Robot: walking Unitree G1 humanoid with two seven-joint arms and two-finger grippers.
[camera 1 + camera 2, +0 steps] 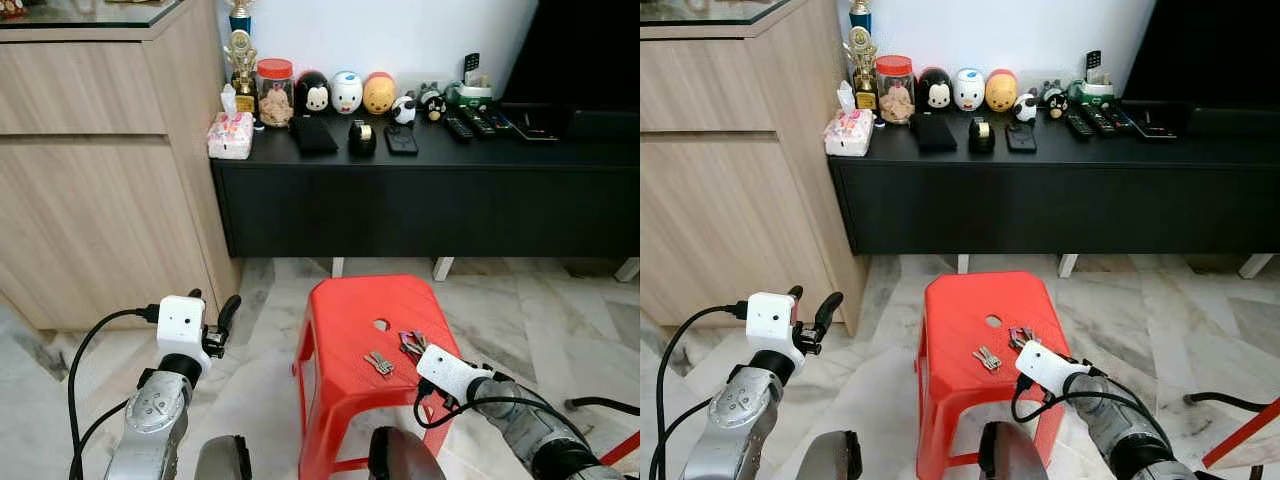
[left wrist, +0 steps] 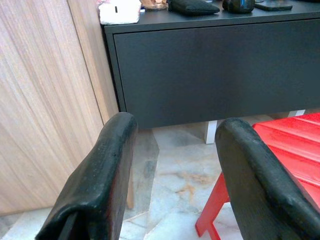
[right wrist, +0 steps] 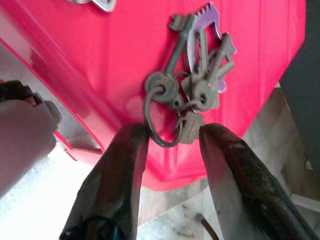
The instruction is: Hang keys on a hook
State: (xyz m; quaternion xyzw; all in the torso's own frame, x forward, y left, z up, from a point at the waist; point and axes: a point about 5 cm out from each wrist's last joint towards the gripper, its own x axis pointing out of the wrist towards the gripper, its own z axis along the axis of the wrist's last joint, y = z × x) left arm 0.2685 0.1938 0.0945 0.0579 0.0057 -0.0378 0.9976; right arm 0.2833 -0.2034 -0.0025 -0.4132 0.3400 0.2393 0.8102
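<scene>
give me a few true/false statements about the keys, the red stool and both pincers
1. A bunch of keys lies on the red stool. True.
2. The right pincer has lifted the bunch off the stool. False: its fingers are open, either side of the key ring, and the bunch rests on the seat.
3. A second, smaller set of keys lies on the stool. True.
4. The left pincer holds a key. False: it is open and empty, beside the stool.
5. The stool is blue. False: it is red.
</scene>
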